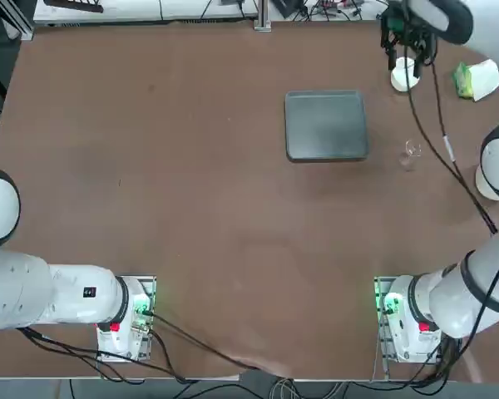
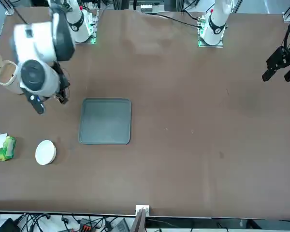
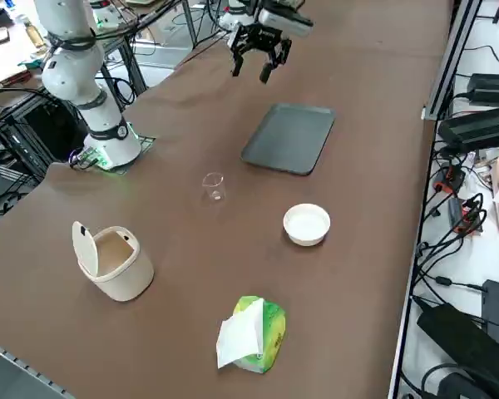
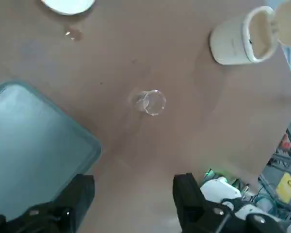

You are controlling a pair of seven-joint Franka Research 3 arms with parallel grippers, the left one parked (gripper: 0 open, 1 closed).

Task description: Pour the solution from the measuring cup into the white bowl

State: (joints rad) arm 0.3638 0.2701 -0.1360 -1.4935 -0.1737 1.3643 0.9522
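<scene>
Pincer [image 4: 133,194] wide, empty, high over tabletop [image 1: 191,208].
Top: your clear measuring cup [image 1: 411,152] is beside tray [image 1: 326,125], easy to mislocate. Side: white bowl [image 3: 306,224] near cup; tip risk. Wrist: cup upright, light, could skid when gripped.

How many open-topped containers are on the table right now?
3: the clear measuring cup beside the tray, the white bowl farther out, and the beige lidded bin at the table's right edge. The right hand, open, hangs above, holding nothing.
</scene>
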